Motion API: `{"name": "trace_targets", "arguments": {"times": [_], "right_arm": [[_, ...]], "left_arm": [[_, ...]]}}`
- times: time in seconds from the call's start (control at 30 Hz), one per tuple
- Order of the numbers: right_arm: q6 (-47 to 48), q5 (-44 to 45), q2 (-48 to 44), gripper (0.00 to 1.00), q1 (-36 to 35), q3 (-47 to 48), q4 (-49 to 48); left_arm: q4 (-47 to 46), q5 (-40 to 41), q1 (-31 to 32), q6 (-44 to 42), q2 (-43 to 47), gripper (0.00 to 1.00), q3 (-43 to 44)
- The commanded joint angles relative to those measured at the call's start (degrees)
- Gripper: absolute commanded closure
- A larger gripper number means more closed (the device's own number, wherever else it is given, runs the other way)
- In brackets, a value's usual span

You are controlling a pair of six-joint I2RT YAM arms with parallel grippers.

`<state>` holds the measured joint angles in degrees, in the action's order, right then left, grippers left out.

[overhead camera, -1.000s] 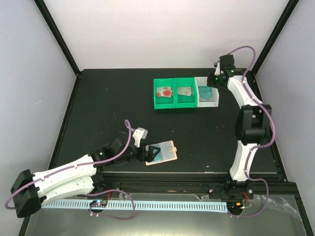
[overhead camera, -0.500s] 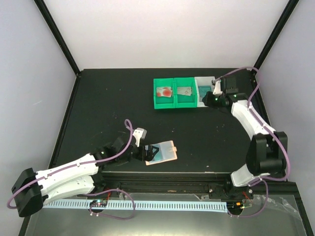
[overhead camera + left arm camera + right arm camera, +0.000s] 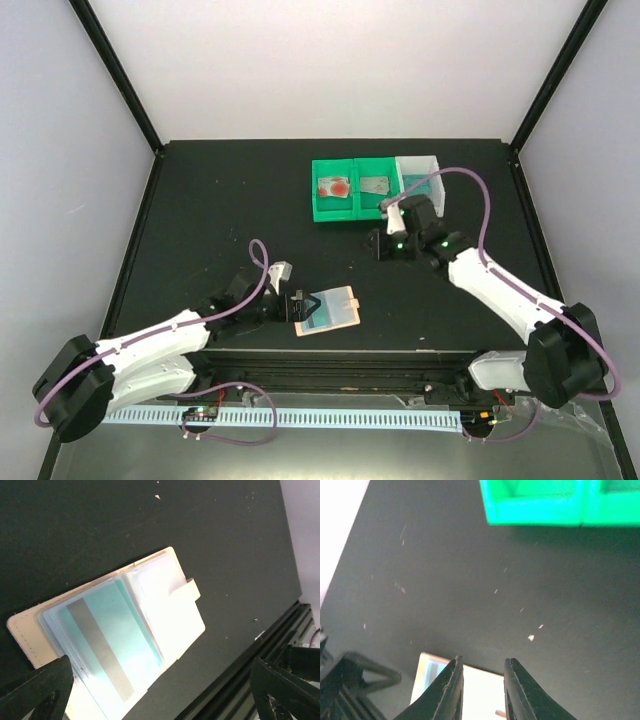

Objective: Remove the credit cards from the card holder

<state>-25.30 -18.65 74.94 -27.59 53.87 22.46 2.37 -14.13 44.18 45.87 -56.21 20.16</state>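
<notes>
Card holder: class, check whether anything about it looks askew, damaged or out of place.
The card holder lies open and skewed to the near edge of the table, with a teal card tucked in its pocket. Nothing looks damaged or spilled.

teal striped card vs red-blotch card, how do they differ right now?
The teal card with a grey stripe sits tucked in the open peach-orange card holder; the pale card with red blotches lies loose in the leftmost green plastic bin. The teal one is near the table's near edge, at the open left gripper; the blotched one is at the far side. Both are small, thin rectangles.
</notes>
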Motion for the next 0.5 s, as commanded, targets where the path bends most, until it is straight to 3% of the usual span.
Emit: {"name": "trace_targets", "arguments": {"times": [0.0,0.2,0.47], "right_arm": [[-4.8,-1.2,-0.4,0.74,-6.3,-6.0,-7.2],[-8.5,-1.3,3.5,0.74,-15.3,-9.5,-12.1],[-10.9,4.0,10.4,0.74,-24.8,-8.9,-14.0]], "left_arm": [[-8.3,-8.1,-2.5,4.7,-1.0,0.03,-1.8],[-15.2,-10.3,-5.2,9.8,0.2,0.06,-7.0],[-9.2,-5.1,-6.4,9.5,9.7,0.07,-9.9]]}}
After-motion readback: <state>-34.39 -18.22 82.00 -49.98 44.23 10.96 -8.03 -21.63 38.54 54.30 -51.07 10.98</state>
